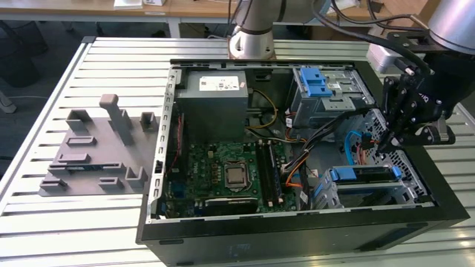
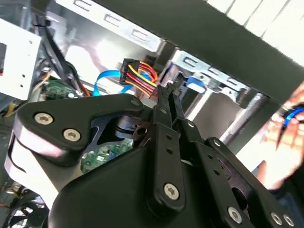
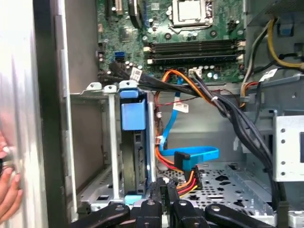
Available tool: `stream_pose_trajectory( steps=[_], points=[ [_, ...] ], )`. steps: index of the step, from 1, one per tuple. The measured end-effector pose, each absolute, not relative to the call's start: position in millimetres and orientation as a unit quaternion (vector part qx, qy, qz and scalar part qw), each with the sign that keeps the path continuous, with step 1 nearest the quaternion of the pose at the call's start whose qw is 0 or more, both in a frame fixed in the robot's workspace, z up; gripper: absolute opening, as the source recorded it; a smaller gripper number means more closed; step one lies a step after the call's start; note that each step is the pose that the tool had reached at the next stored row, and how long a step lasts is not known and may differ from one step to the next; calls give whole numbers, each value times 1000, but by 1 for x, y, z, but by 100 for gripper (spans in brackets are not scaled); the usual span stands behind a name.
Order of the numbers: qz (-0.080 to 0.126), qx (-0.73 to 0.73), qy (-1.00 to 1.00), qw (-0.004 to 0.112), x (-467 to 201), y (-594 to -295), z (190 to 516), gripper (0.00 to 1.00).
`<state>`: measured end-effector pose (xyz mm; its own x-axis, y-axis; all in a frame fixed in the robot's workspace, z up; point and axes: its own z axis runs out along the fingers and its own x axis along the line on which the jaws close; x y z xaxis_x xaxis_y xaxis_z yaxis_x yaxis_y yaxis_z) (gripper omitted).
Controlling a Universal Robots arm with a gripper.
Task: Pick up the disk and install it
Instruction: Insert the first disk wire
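Observation:
The disk sits in the drive cage at the front corner of the open computer case, on the exterior view's right, its blue rails showing. In the first wrist view the disk stands edge-on in its bay under a blue tab. My gripper hangs just above the cage, beside the disk and apart from it. Its black fingertips are nearly closed, most likely on something thin between them, and the gripper points at the cage floor next to the bay.
A blue flat cable and a bundle of coloured wires lie close to the fingertips. The grey power supply box, blue latch piece and motherboard fill the case. A person's hand rests outside the case wall. A grey fixture lies on the table.

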<state>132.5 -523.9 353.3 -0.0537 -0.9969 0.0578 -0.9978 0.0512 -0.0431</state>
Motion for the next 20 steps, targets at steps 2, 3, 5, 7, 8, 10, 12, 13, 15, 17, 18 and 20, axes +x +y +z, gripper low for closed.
stream_pose_trajectory(
  steps=[2,3,5,7,8,10,12,13,15,17,18,20],
  points=[
    [29,688,-725,-1,130,-525,353,16],
    [29,688,-725,-3,130,-526,352,16],
    [31,688,-725,-6,129,-529,352,16],
    [34,689,-724,-9,127,-530,352,16],
    [36,689,-724,-11,127,-531,352,16],
    [39,689,-723,-14,124,-531,352,16],
    [42,689,-723,-17,122,-532,352,16],
    [43,689,-723,-19,121,-533,351,16],
    [43,690,-723,-21,119,-536,351,16],
    [44,690,-723,-22,118,-540,350,16],
    [44,690,-723,-23,118,-542,350,16],
    [44,690,-723,-24,118,-544,350,16]
  ],
)
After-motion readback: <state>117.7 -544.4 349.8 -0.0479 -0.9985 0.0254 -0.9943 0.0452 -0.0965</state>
